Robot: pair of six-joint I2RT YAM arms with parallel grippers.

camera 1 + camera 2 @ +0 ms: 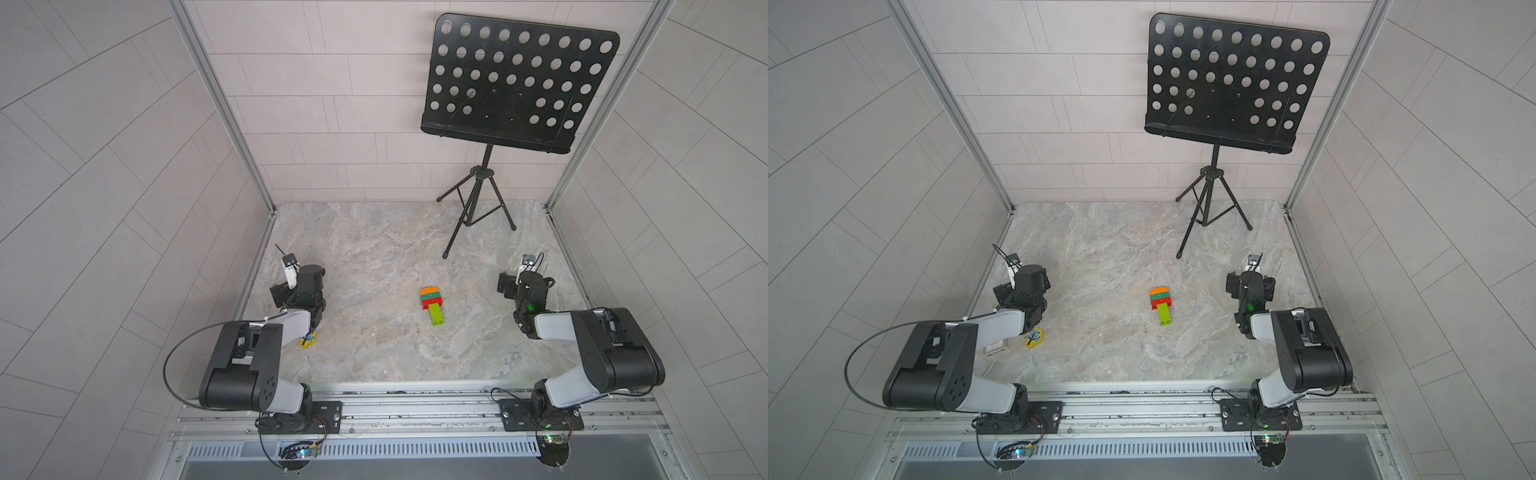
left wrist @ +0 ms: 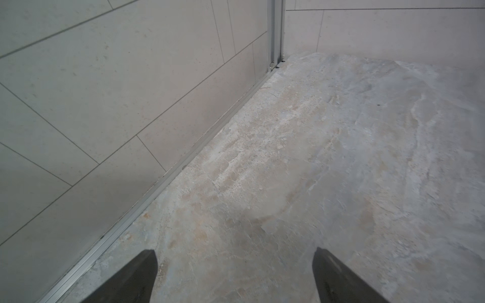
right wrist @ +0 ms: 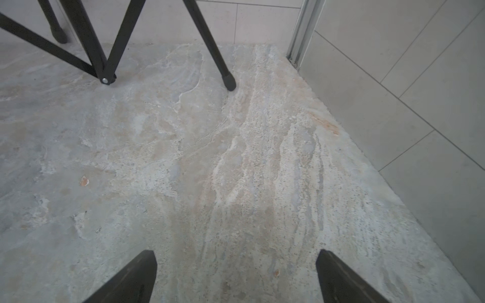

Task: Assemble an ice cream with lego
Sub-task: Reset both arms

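Observation:
The ice cream [image 1: 432,304] [image 1: 1162,304] lies flat on the marble table near its middle, all lego bricks joined. Its lime-green stem [image 1: 436,316] points toward the front; red [image 1: 432,303], dark green [image 1: 431,296] and rounded orange [image 1: 429,290] layers follow toward the back. My left gripper [image 2: 235,255] is open over bare table beside the left wall, nothing between its fingers. My right gripper [image 3: 236,257] is open too, over bare table near the right wall. Both arms [image 1: 297,286] [image 1: 525,291] sit folded back, well apart from the ice cream.
A black music stand [image 1: 515,83] rises at the back right; its tripod legs [image 3: 105,65] stand just ahead of my right gripper. A flat yellow piece [image 1: 1033,336] and a small card [image 1: 995,348] lie by the left arm. Walls close in on three sides.

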